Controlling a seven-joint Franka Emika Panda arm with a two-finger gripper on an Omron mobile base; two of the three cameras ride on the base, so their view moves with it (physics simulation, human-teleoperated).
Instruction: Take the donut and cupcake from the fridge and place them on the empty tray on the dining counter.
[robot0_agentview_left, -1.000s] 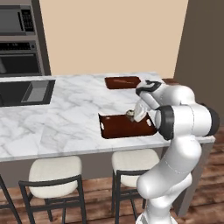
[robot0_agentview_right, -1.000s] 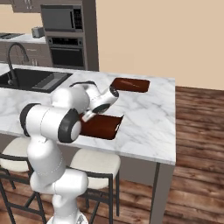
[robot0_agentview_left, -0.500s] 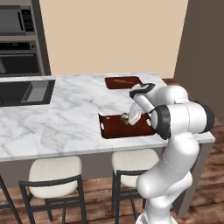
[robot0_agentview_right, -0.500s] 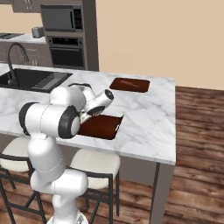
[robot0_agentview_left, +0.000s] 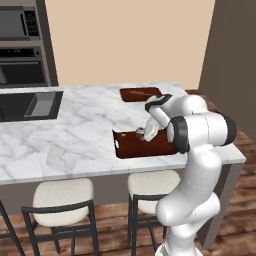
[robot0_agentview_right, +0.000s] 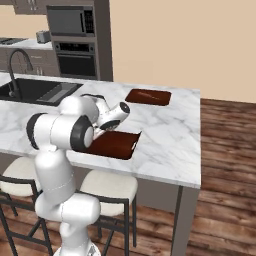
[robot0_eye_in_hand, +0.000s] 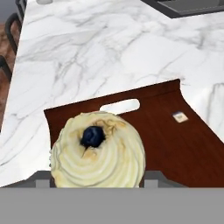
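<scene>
My gripper (robot0_eye_in_hand: 97, 180) is shut on the cupcake (robot0_eye_in_hand: 97, 151), which has a cream swirl top with a dark berry in its middle. It hangs just above the middle of the dark brown tray (robot0_eye_in_hand: 175, 144). In the left base view the gripper (robot0_agentview_left: 145, 133) holds the cupcake (robot0_agentview_left: 140, 133) over the tray (robot0_agentview_left: 145, 148) near the front edge of the white marble dining counter (robot0_agentview_left: 75, 135). The right base view has the tray (robot0_agentview_right: 114, 145) partly behind my arm. The donut and the fridge are out of view.
A smaller flat brown board (robot0_agentview_left: 141, 93) lies at the counter's far side. A dark inset sink (robot0_agentview_left: 30, 105) sits at the left. Two pale stools (robot0_agentview_left: 57, 197) stand under the front edge. Wall ovens (robot0_agentview_right: 75, 45) stand behind.
The gripper with the cupcake has drifted slightly left and down toward the tray's handle end. The grip has not changed.
</scene>
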